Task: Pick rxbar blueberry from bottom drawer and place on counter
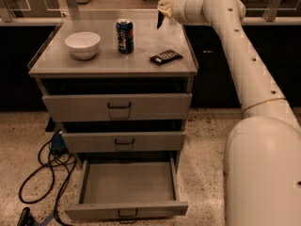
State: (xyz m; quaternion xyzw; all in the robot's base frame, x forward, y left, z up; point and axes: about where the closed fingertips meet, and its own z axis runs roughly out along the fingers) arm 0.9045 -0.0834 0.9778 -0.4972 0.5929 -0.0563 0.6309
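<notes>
The rxbar blueberry is being borne flat on the table near its front right corner, long axis slanting from front-left to back-right, while the hand, its grip not discernible, is being held above the table's back right, apart from the bar.

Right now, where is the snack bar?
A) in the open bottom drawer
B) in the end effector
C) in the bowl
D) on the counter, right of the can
D: the snack bar lies flat on the counter right of the can, with the end effector above the counter's back right, apart from it.
</notes>
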